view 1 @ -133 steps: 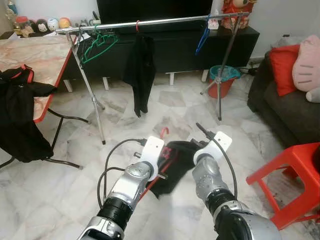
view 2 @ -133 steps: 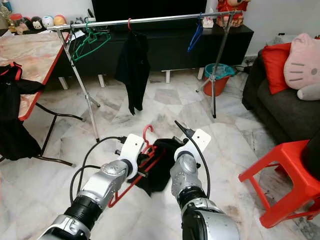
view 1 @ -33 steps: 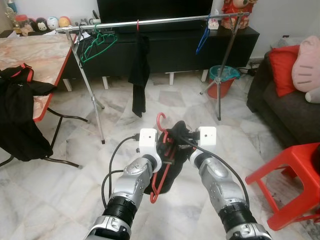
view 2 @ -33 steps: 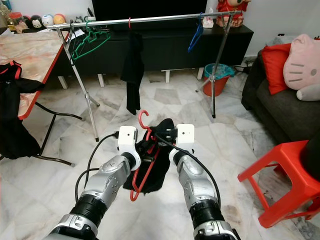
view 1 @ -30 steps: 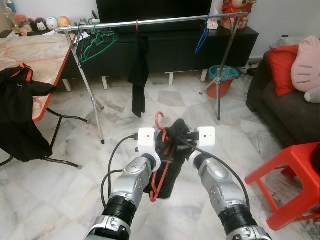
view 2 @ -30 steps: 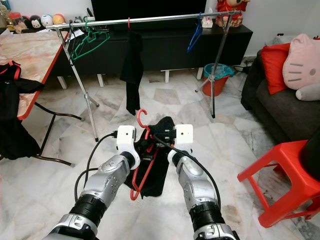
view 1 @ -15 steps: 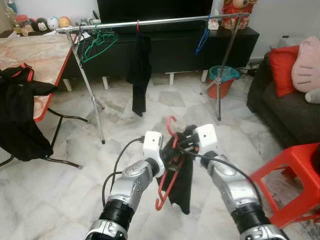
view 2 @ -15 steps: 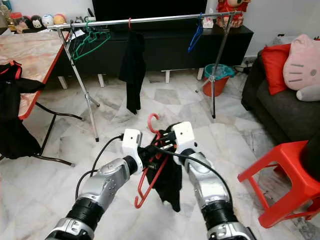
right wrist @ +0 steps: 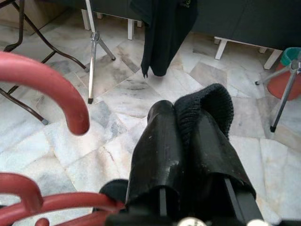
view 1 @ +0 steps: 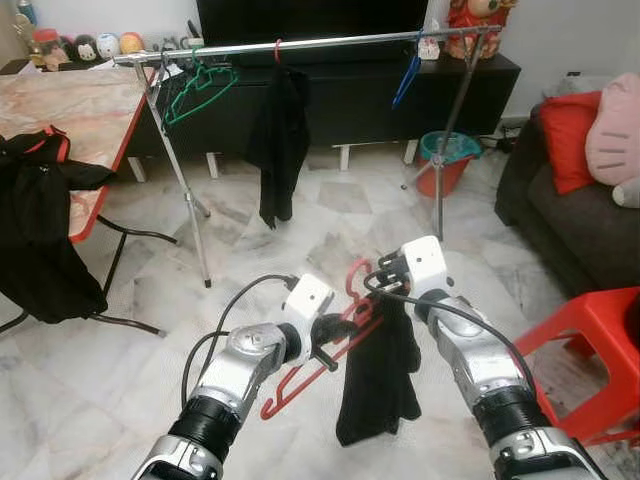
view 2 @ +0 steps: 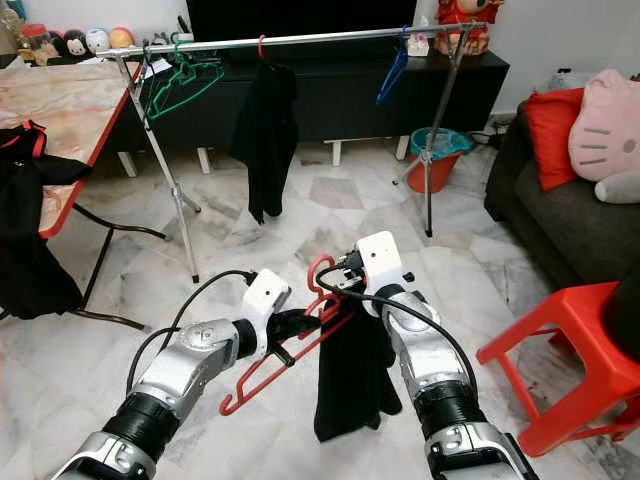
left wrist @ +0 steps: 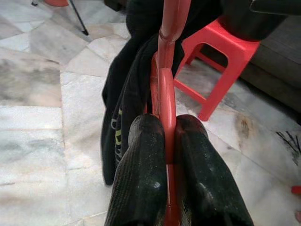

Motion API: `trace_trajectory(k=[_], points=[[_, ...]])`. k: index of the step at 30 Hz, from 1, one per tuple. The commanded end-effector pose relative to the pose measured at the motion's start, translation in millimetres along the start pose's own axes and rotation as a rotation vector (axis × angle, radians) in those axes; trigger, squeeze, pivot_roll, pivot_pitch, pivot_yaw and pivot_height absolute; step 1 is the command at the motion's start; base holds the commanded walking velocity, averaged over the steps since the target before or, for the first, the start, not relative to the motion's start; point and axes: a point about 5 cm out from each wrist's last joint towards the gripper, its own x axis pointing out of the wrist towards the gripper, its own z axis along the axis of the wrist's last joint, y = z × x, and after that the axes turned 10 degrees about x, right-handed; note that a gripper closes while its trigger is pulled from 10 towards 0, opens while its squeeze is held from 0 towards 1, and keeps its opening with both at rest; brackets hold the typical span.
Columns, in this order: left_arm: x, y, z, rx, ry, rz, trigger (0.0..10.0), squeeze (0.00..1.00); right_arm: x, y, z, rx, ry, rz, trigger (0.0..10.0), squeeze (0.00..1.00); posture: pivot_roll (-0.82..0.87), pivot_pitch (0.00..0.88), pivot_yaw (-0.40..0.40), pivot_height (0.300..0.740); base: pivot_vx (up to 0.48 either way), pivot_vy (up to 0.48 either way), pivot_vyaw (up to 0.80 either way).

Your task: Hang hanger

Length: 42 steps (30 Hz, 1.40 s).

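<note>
Marble floor point(view 1: 90, 350), rail point(view 1: 330, 42) along the frame's top. My left tool point(view 1: 322, 338) pinches the stiff, light red hanger point(view 1: 335, 345); right tool point(right wrist: 186, 136) grips its limp black garment point(view 1: 378, 385).

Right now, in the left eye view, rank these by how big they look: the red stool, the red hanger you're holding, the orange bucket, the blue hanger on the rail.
1. Red stool, cut off by the frame edge.
2. Red hanger, close to the camera, so its rank against the stool is unsure.
3. Orange bucket.
4. Blue hanger.
</note>
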Motion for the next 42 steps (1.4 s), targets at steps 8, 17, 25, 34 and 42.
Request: trace_trajectory(k=[8,17,25,34,42], points=[[10.7,-12.7,9.0,-0.045,-0.056,0.0,10.0,0.0,4.7,28.7,9.1,-0.002,-0.042,0.152,10.0,0.0,-0.09,0.0,-0.017,0.732,0.0,0.0,0.0],[16.0,-11.5,12.8,-0.101,-0.092,0.06,10.0,0.0,-2.4,52.8,4.1,0.026,-0.016,0.333,10.0,0.0,-0.09,0.0,-0.018,0.732,0.0,0.0,0.0],[11.1,10.6,16.5,-0.2,-0.159,0.26,10.0,0.0,-11.5,55.4,-7.1,0.025,0.039,0.385,10.0,0.0,-0.09,0.0,-0.019,0.732,0.0,0.0,0.0],[9.0,17.3,19.5,-0.223,-0.21,0.318,10.0,0.0,-20.1,38.3,-16.2,0.008,0.07,0.294,10.0,0.0,-0.1,0.0,-0.018,0.732,0.0,0.0,0.0],[3.6,25.4,23.1,-0.256,-0.27,0.388,10.0,0.0,-22.5,22.9,-11.2,0.055,0.025,0.17,10.0,0.0,-0.09,0.0,-0.02,0.732,0.0,0.0,0.0]])
